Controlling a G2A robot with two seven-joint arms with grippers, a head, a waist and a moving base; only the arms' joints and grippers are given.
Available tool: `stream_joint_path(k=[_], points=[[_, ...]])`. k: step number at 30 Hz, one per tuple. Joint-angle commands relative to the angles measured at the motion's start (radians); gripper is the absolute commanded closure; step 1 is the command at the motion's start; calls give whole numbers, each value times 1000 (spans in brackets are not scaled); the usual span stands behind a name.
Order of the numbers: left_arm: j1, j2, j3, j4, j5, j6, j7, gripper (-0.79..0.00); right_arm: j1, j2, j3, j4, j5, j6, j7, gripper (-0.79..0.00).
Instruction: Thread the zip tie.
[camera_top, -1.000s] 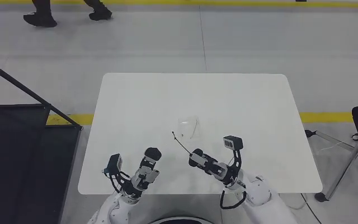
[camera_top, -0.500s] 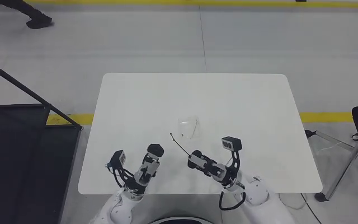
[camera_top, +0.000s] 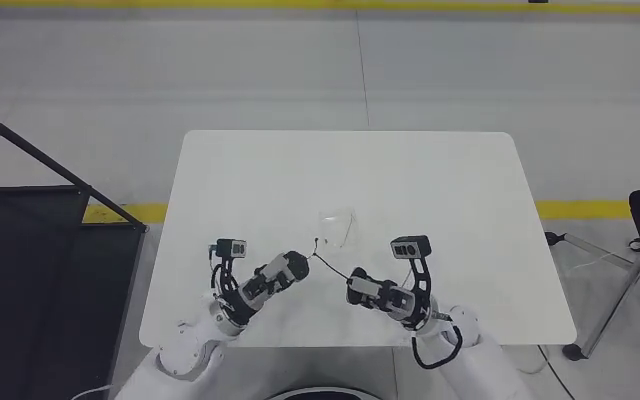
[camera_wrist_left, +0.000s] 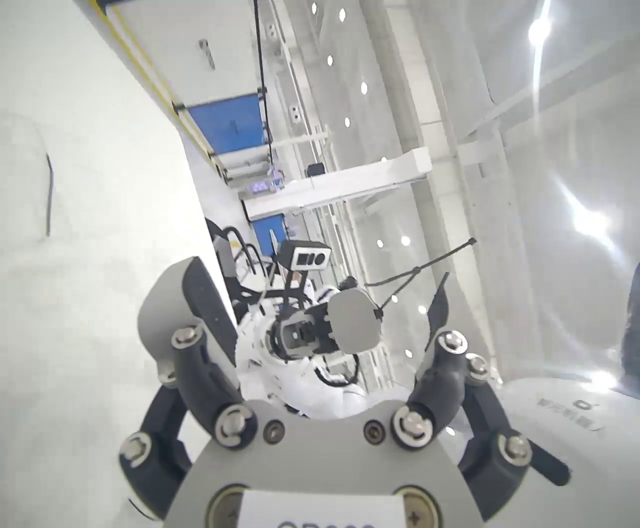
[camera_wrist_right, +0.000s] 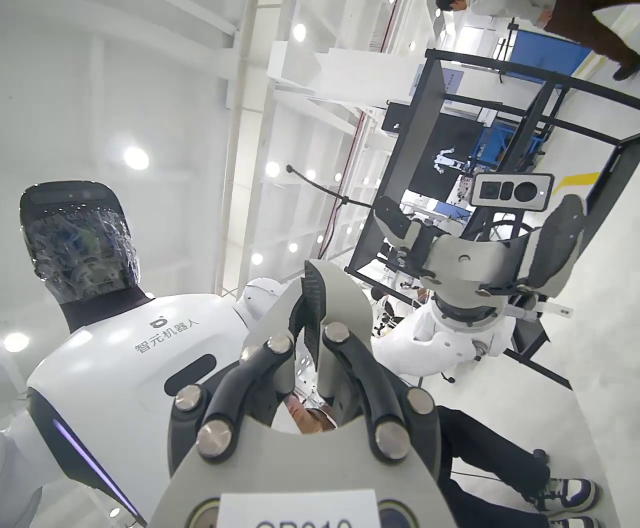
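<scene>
A thin black zip tie (camera_top: 328, 265) sticks up and out from my right gripper (camera_top: 355, 287), which is shut on one end of it above the table's near middle. In the left wrist view the zip tie (camera_wrist_left: 420, 270) shows one strand rising from that gripper, then branching. The right wrist view has my right gripper (camera_wrist_right: 312, 272) shut, with the zip tie (camera_wrist_right: 320, 187) slanting beyond it. My left gripper (camera_top: 295, 266) faces it from a short way off, open and holding nothing. Its fingers (camera_wrist_left: 205, 295) frame the right gripper in the left wrist view.
A small clear plastic bag (camera_top: 338, 225) lies on the white table (camera_top: 450, 180) just beyond the two grippers. A black frame (camera_top: 60, 170) stands off the table's left side.
My left arm has swung round and brought its gripper rightwards, close to the zip tie. The right gripper and zip tie have shifted slightly right.
</scene>
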Motion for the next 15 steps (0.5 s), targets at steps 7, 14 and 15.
stream_joint_path(k=[7,14,15], points=[[0,0,2,1,17,-6,12,-785,0,0,0,1,-3,-1,-1,0],[-5,-4,16,-10,-183,25,-52,-785,-16,-5,-5,-40,29,11,11,0],[-13,-4,20,-5,-252,49,-104,-785,-14,-6,-5,-42,49,23,23,0]])
